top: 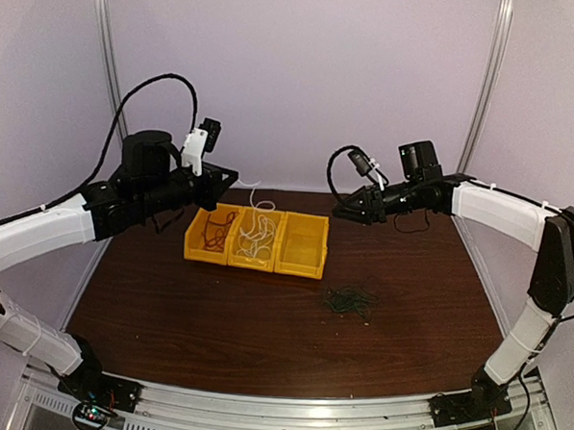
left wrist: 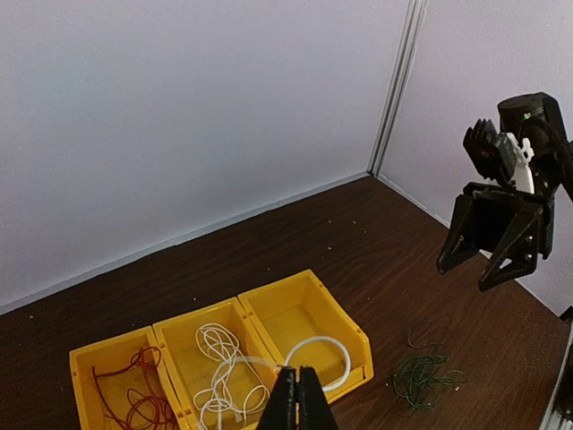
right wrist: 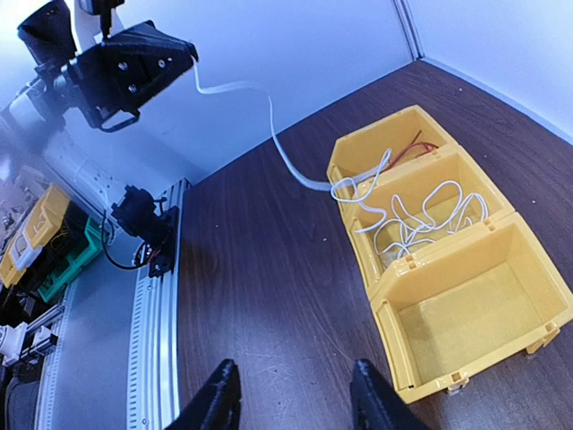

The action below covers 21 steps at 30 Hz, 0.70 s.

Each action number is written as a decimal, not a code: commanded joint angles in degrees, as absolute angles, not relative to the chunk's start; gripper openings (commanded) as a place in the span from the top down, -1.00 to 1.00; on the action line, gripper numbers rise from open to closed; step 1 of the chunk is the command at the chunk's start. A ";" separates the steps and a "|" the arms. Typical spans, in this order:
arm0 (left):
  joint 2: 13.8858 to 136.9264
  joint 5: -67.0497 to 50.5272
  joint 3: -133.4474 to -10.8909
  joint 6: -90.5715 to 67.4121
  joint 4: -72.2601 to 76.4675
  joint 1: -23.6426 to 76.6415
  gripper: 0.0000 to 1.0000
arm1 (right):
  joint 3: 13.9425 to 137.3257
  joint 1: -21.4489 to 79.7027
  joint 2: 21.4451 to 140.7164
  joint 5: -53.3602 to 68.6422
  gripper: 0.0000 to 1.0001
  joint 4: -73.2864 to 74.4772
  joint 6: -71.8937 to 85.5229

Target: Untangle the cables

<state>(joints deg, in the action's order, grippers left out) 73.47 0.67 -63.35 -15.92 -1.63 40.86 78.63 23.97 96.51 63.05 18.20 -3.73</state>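
— The bottom edge of the left wrist view cuts off the left gripper (left wrist: 298, 376), and the red cable (left wrist: 143, 408) too.

— The right gripper (right wrist: 294, 372) is cut off likewise in its own view. The white cable (right wrist: 340, 186) has its end hidden within the left gripper.

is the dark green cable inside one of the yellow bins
No, the dark green-black cable lies in a loose heap on the table, beside the yellow bins and outside all three compartments.
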 commanded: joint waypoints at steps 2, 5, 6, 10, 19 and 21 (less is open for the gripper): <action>77.06 -3.52 -72.93 -12.36 -0.57 39.92 1.00 | 80.51 23.35 93.44 64.41 -0.05 28.34 -13.02; 80.10 -4.12 -77.14 -11.94 -5.09 38.68 1.00 | 77.65 22.58 91.07 62.33 -0.08 31.31 -17.75; 80.96 -4.17 -78.01 -11.90 -6.11 38.33 1.00 | 76.02 22.19 90.01 61.76 -0.09 31.37 -18.93; 83.35 -4.58 -79.01 -11.95 -7.88 36.86 1.00 | 65.76 20.31 83.67 59.43 -0.10 25.36 -19.50; 86.57 -7.02 -77.95 -12.81 -5.07 33.31 1.00 | 51.00 17.60 72.16 51.06 -0.14 19.71 -23.77; 88.40 -8.83 -78.68 -13.48 -4.25 32.18 1.00 | 48.69 17.26 70.47 49.27 -0.15 18.00 -24.12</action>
